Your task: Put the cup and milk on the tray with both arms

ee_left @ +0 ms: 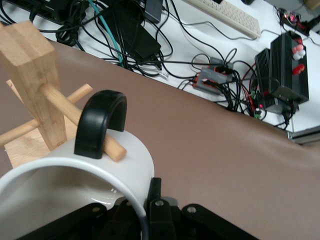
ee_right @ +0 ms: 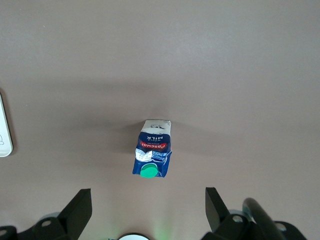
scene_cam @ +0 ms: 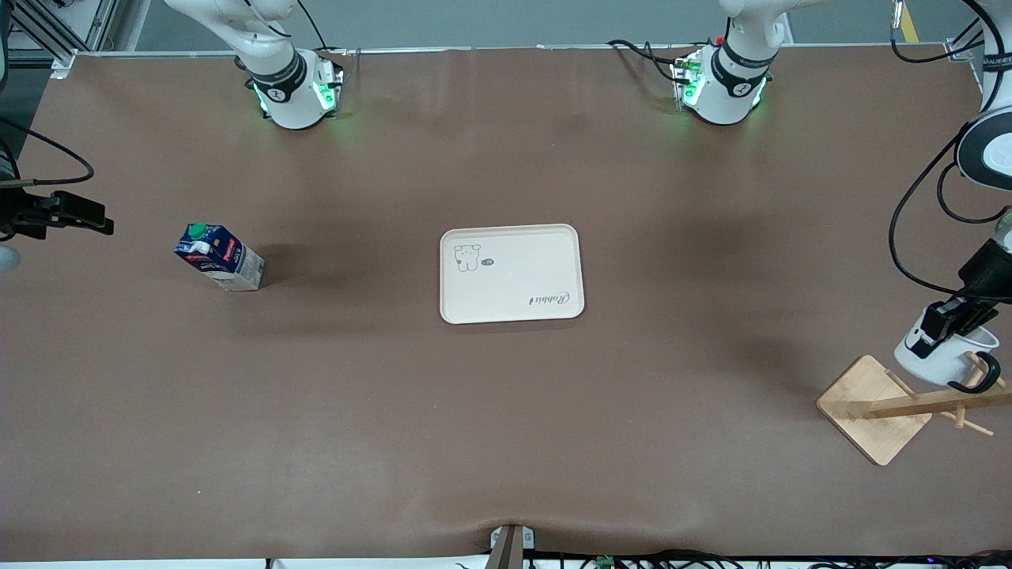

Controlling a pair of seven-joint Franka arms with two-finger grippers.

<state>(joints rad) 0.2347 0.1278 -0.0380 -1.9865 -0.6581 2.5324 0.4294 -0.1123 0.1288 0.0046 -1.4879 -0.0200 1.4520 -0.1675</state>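
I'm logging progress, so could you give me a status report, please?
Left gripper shut on cup, handle on rack peg. Right gripper open over milk. Tray bare.

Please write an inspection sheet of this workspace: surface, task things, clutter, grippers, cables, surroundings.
Surface: brown table cover, slightly wrinkled.
Cup: small white ceramic mug with black loop handle, handle hooked on a peg of the wooden rack, at the left arm's end.
Milk: small dark blue carton with green cap, upright, at the right arm's end.
Tray: flat cream rectangular tray, mid-table, nothing on it.
Clutter: nothing seen besides the rack.
Left gripper: shut on the mug's rim.
Right gripper: open, over the table near the carton.
Cables: black cables and power bricks past the table edge.
Surroundings: keyboard.
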